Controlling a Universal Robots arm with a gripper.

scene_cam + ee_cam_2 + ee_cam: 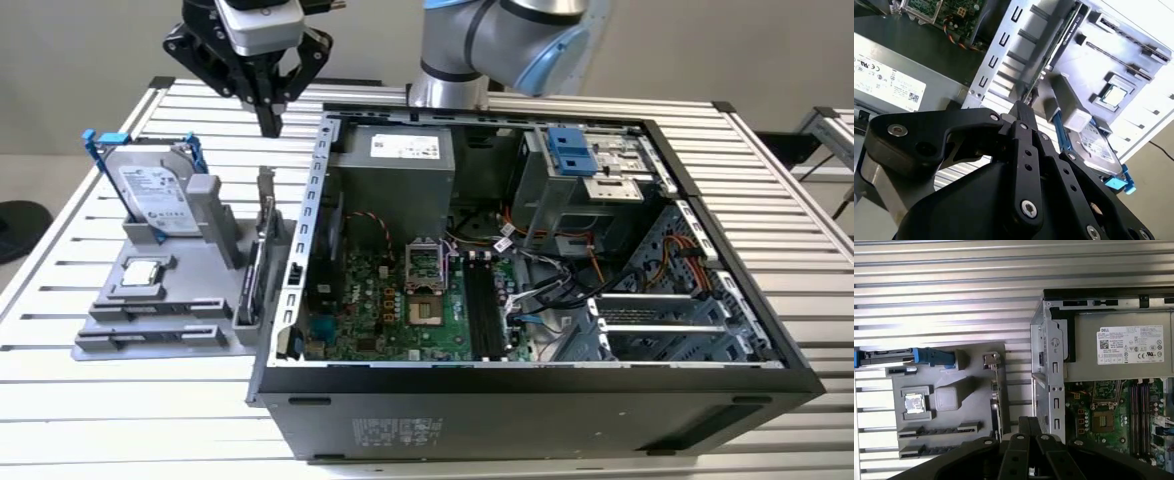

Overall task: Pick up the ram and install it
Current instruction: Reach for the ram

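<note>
— Gripper status?
— The black two-finger gripper [271, 122] hangs over the slatted metal table [80, 430], fingertips together, empty.
— The ram?
— The dark thin ram stick [939, 429] appears to sit edgewise in the grey plastic holder [107, 300], near the upright bracketed expansion card [252, 280].

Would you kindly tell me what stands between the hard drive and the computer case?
In the exterior view, an expansion card stands on edge in the grey holder, between hard drive and case.

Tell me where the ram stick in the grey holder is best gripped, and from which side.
Grip the ram stick at the middle of its long upper edge, from straight above: it seems to stand on edge in the grey holder.
</note>
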